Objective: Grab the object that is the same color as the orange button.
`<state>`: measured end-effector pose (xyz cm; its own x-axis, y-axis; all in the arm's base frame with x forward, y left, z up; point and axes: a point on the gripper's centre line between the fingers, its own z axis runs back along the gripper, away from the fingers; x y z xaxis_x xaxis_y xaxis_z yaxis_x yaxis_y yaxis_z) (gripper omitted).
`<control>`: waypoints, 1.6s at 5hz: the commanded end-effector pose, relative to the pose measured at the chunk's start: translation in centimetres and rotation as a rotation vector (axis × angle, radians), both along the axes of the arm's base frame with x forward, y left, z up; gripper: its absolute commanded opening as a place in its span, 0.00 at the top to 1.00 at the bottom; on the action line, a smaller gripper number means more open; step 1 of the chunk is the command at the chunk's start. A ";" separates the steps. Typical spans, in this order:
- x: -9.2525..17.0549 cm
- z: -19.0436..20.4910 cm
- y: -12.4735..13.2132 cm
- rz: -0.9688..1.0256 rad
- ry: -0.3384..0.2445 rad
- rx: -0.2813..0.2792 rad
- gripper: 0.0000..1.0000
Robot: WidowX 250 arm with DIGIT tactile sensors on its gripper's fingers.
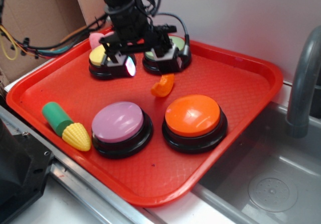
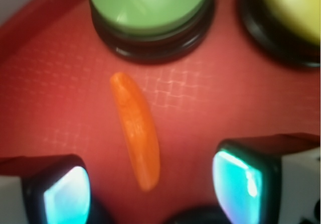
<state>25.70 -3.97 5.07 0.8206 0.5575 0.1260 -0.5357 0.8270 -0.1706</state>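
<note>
The small glossy orange fruit slice (image 1: 163,85) lies on the red tray (image 1: 261,66), just behind the large orange domed button (image 1: 193,114). My gripper (image 1: 145,61) hangs open above the tray's far side, behind and a little left of the slice, apart from it. In the wrist view the slice (image 2: 135,128) lies lengthwise on the tray, its near end between my two fingertips (image 2: 67,196), with gaps on both sides. The gripper (image 2: 153,191) holds nothing.
A green button (image 2: 150,8) and a yellow button (image 2: 296,13) stand just beyond the slice. A pink button (image 1: 118,121) and a yellow-and-green toy corn (image 1: 67,127) are at the tray's front left. A steel sink (image 1: 271,184) and faucet (image 1: 303,83) are to the right.
</note>
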 end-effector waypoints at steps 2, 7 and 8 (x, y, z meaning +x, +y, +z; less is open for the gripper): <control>1.5 -3.9 0.5 0.029 -0.057 -0.016 0.88; 1.7 3.5 -0.4 -0.245 0.046 0.029 1.00; 0.2 8.4 0.3 -0.486 0.027 -0.033 1.00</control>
<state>24.89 -4.02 11.77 0.9936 0.1103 0.0239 -0.1043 0.9781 -0.1799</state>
